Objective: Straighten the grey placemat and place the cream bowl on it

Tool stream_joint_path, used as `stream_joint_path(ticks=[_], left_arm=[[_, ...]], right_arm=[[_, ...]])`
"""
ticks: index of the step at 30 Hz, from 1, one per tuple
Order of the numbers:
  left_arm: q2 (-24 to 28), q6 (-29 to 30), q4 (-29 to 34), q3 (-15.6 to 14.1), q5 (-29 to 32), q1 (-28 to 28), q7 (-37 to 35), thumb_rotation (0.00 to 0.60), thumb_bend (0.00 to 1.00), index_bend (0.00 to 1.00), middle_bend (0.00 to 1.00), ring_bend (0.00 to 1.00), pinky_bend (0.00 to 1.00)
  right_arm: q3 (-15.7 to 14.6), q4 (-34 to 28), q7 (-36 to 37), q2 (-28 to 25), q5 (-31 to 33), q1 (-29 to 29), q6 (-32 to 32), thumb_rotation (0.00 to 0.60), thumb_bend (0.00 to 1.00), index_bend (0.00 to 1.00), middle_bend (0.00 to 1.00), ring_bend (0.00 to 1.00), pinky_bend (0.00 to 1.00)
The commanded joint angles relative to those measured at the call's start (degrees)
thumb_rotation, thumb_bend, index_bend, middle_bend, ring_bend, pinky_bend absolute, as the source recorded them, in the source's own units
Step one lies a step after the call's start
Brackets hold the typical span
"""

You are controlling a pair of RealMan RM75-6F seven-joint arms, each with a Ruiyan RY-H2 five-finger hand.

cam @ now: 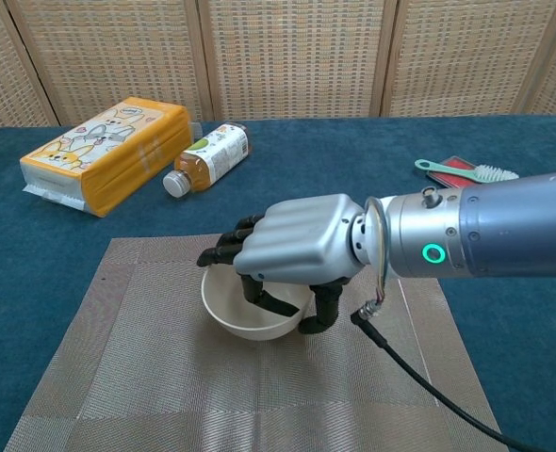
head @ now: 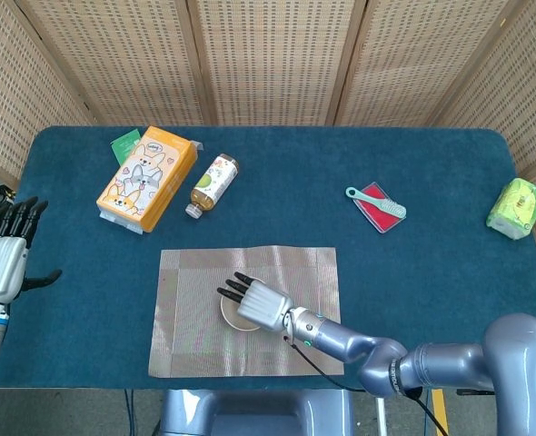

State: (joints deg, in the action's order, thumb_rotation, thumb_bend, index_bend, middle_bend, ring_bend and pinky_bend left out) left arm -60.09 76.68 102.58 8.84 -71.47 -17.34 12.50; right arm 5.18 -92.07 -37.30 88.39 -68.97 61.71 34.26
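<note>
On the grey placemat (cam: 165,377), near its middle, the dark fingers (cam: 223,247) of the right hand (cam: 292,250) are curled over the rim of the cream bowl (cam: 245,315), some reaching inside and the thumb pressing the outer wall, so the hand grips the bowl. The bowl's base appears to rest on the mat (the chest view shows a shadow right beneath it, though contact is hard to confirm). The mat lies flat and square to the near edge of the desk (head: 431,182), which is covered in dark blue cloth.

From the head view, the bowl (head: 234,313) sits under the right hand (head: 254,302) at the centre of the placemat (head: 186,309). The left hand (head: 3,259) hovers off the left edge of the desk, fingers apart and holding nothing.

Further back on the desk lie an orange box (head: 147,177) with cartoon animals and, just beside it, a bottle (head: 213,184) on its side. A green card (head: 124,144) lies at the box's far corner. To the right are a teal brush (head: 375,202) across a red case (head: 378,213), and a green packet (head: 517,208) near the right edge. Woven wicker screens (head: 277,54) close off the room behind.
</note>
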Motion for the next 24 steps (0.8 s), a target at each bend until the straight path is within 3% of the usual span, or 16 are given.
stream_joint_path(ticks=[1,2,4,6,8,15,24], left_arm=[[0.0,-0.1,0.0,0.0,0.0,0.0,0.0,0.6,0.0,0.0,0.0,0.0,0.0],[0.0,-0.1,0.0,0.0,-0.1,0.0,0.0,0.6,0.0,0.0,0.0,0.0,0.0],[0.0,0.0,0.1,-0.1,-0.2,0.0,0.2,0.6,0.0,0.0,0.0,0.0,0.0],[-0.1,0.1,0.2,-0.1,-0.3,0.0,0.3,0.6,0.0,0.0,0.0,0.0,0.0],[-0.1,0.1,0.2,-0.1,-0.4,0.0,0.4,0.6,0.0,0.0,0.0,0.0,0.0],[-0.1,0.5,0.4,-0.2,-0.8,0.2,0.4,0.6,0.0,0.0,0.0,0.0,0.0],[0.3,2.0,0.8,-0.5,-2.2,1.2,-0.5,0.6,0.0,0.0,0.0,0.0,0.0]], right_arm=[[-1.1,0.3,-0.4,-0.1,0.3,0.1,0.5,0.6,0.47,0.7,0.0,0.0,0.0],[-1.3,0.3,-0.3,-0.2,0.2,0.2,0.7,0.6,0.46,0.67,0.0,0.0,0.0],[-1.6,-0.1,0.8,-0.6,0.2,0.3,0.4,0.6,0.36,0.5,0.0,0.0,0.0],[-1.7,-0.6,1.8,-1.1,0.5,0.3,0.2,0.6,0.14,0.18,0.0,0.0,0.0],[-1.7,-1.0,2.3,-1.5,0.4,0.3,0.4,0.6,0.03,0.03,0.0,0.0,0.0],[-2.3,-5.9,4.7,-6.5,-2.3,-1.4,4.0,0.6,0.0,0.0,0.0,0.0,0.0],[-5.6,-14.8,5.8,-21.1,-9.3,-6.8,11.6,0.6,0.0,0.0,0.0,0.0,0.0]])
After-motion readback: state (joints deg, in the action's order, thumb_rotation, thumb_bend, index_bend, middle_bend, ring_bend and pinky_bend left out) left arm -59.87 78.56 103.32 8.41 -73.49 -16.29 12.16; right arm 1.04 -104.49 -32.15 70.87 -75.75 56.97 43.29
